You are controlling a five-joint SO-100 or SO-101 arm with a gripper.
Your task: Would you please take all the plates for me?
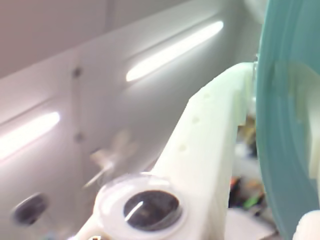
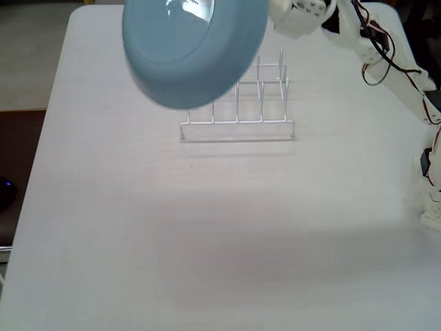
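Right now your gripper [image 2: 265,17] is gripping the light blue plate [image 2: 189,52] by its rim, jaws closed on it, above the emptied-looking wire rack [image 2: 238,110]; other plates aren't showing.

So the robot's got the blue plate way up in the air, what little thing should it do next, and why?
Probably carry the light blue plate sideways, clear of the white wire rack, then lower it onto bare table. The gripper is clamped on the plate's rim, the plate hangs tilted above the rack, and no other plates are in view on the rack.
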